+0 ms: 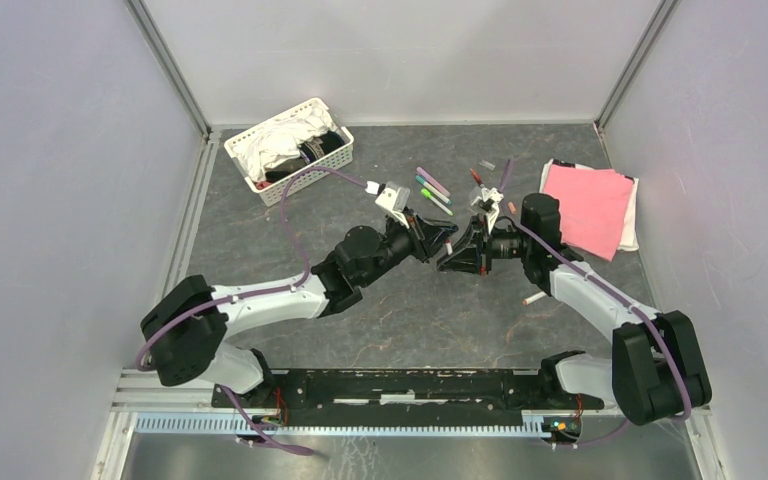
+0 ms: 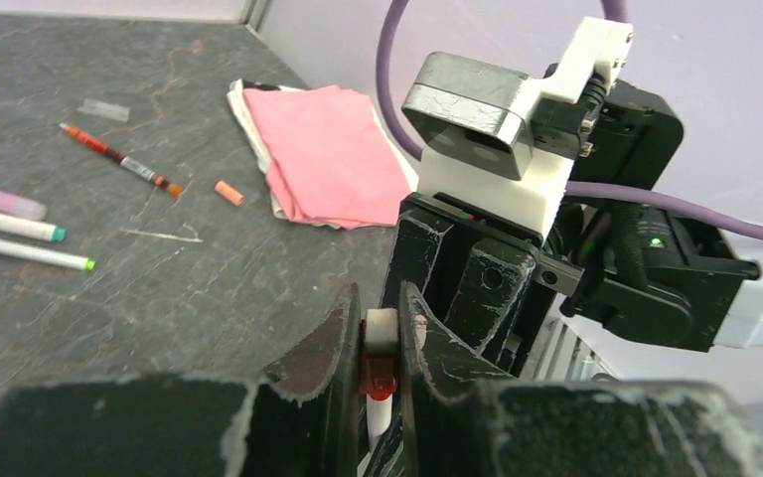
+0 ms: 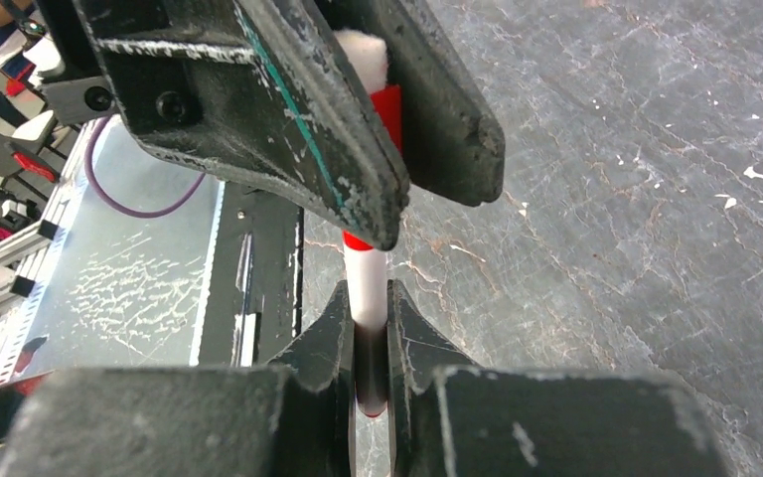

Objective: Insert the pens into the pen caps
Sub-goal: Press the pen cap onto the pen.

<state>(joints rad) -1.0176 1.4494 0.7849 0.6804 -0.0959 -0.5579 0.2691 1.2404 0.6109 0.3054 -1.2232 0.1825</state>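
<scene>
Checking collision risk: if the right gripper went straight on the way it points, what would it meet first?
The left gripper, facing it closely and shut on the red cap. The pen in the right gripper already reaches that cap. The gap between the grippers is unclear.

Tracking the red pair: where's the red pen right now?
Centre of the top view, where both hands meet: the right hand clamps the red pen by its white barrel, its end at the red cap held in the left hand.

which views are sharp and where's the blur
top external: even light, sharp throughout, hardly any shadow; left wrist: left gripper up close is soft, pink cloth crisp; right wrist: right gripper blurred, table grain sharp
</scene>
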